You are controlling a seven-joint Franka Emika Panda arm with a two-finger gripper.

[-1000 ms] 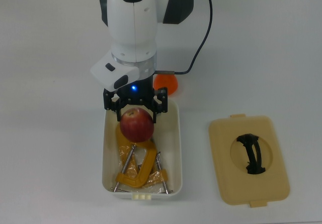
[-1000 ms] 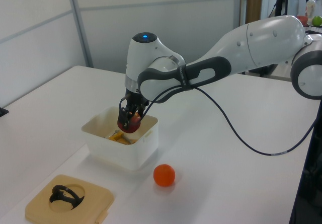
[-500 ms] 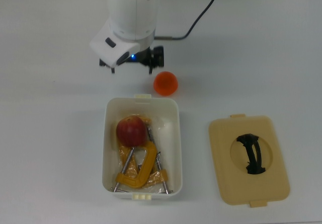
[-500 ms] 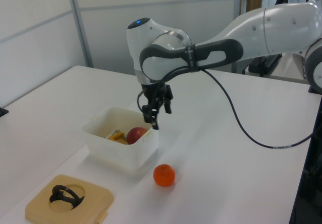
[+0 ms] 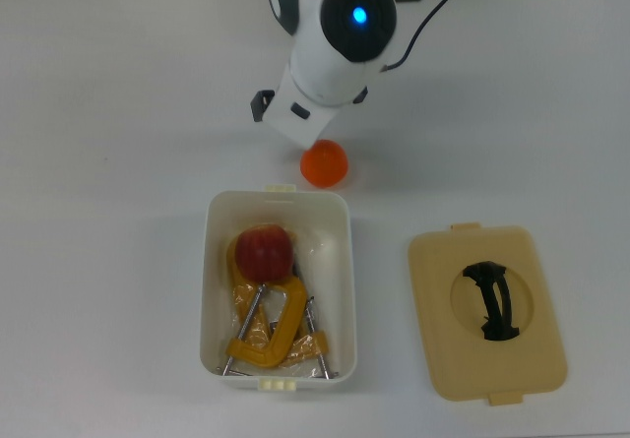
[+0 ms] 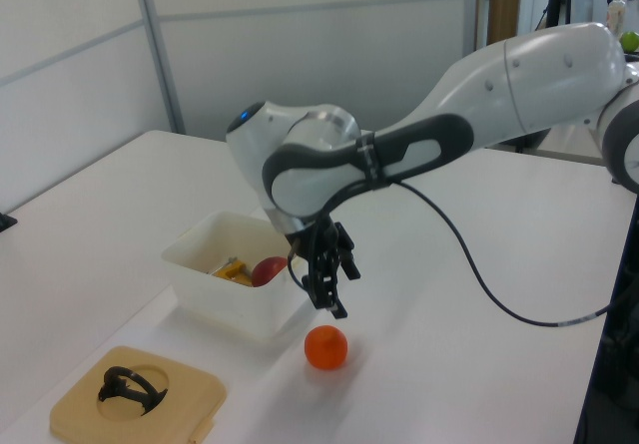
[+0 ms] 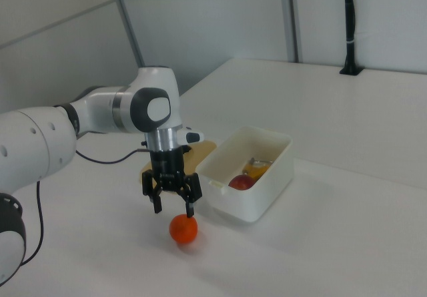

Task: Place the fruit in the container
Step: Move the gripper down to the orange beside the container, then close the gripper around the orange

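Note:
The red apple [image 5: 263, 252] lies inside the white tub [image 5: 279, 198], resting on yellow C-clamps [image 5: 274, 335]. Just outside one short end of the tub, the orange [image 5: 324, 163] sits on the table. My gripper [image 7: 173, 208] is open and empty, tilted, above and to the arm's side of the orange [image 7: 183, 229], fingertips higher than its top and not touching it. In the left view the gripper [image 6: 330, 286] hangs beside the tub's [image 6: 235, 302] near corner, above the orange [image 6: 325, 347]. The arm's body hides most of the gripper in the top view.
A beige lid [image 5: 487, 313] with a black handle lies flat on the table at the top view's right of the tub. The arm's black cable [image 6: 479, 274] trails across the table behind the gripper.
The gripper let go of the apple, which now rests in the tub. It rose out of the tub, moved over to the orange and came down above and to the arm's side of it, still open.

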